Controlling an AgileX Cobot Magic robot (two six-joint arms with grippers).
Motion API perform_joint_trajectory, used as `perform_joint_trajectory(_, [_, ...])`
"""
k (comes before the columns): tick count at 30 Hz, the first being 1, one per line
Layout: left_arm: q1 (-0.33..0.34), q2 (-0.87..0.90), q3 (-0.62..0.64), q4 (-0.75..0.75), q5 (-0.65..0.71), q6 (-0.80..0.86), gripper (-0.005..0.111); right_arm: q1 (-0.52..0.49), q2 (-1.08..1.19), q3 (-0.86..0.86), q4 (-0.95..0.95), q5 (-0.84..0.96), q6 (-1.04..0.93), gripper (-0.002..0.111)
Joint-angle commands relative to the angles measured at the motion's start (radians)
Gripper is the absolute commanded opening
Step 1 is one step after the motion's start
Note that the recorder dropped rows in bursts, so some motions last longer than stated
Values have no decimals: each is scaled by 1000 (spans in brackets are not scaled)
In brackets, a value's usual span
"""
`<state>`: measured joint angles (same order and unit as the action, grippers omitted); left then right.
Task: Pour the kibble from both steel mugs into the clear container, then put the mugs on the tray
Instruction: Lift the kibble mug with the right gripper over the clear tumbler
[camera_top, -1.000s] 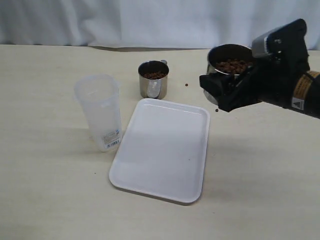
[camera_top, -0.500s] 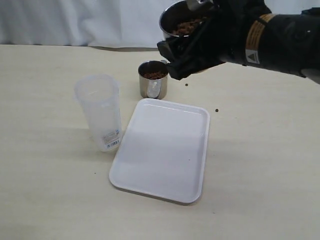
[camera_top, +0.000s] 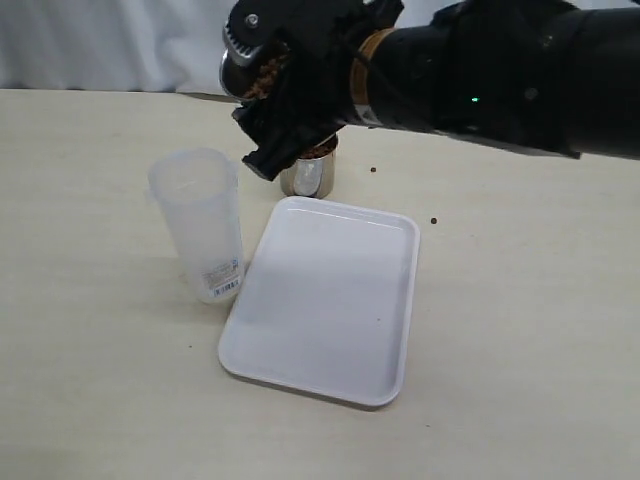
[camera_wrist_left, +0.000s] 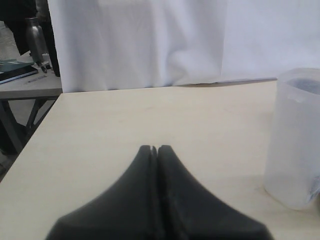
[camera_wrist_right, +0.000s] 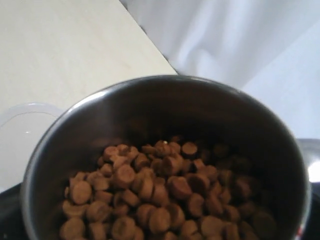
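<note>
Gripping with right pincer (camera_top: 272, 112) one steel mug (camera_top: 236, 72) full of kibble (camera_wrist_right: 150, 200) high, just right of empty clear container (camera_top: 198, 222), not yet pouring, holding left pincer (camera_wrist_left: 156, 151) shut, leaving second steel mug (camera_top: 305, 180) standing beyond tray (camera_top: 325, 300).

Steel, plastic and cloth on a pale, matt tabletop (camera_top: 520, 340)

The raised steel mug (camera_wrist_right: 150, 107) has a dull grey metal inside and holds dry, matt brown kibble (camera_wrist_right: 145, 200). The second steel mug (camera_top: 306, 180), at 12 o'clock from the tray (camera_top: 325, 300), is mirror-shiny. The tray is smooth white plastic. The clear container (camera_top: 197, 225) is frosted translucent plastic with a printed label (camera_top: 224, 274). White cloth (camera_top: 120, 40) hangs behind.
</note>
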<state>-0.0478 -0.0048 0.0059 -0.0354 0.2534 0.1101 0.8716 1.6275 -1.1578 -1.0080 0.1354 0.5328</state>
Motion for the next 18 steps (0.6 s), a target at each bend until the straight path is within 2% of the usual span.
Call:
perform_joint_trajectory(1, [2, 5, -6, -1, -12, -2, 0, 4, 44, -62, -43, -17, -8, 5])
perform_joint_trajectory(7, [2, 5, -6, -1, -12, -2, 0, 4, 104, -98, -115, -76, -8, 5])
perform_joint_trajectory(12, [2, 5, -6, -1, -12, -2, 0, 4, 134, -98, -265, -116, -8, 5])
perform_joint_trajectory(18, [2, 5, -6, -1, -12, -2, 0, 4, 148, -98, -267, -113, -72, 5])
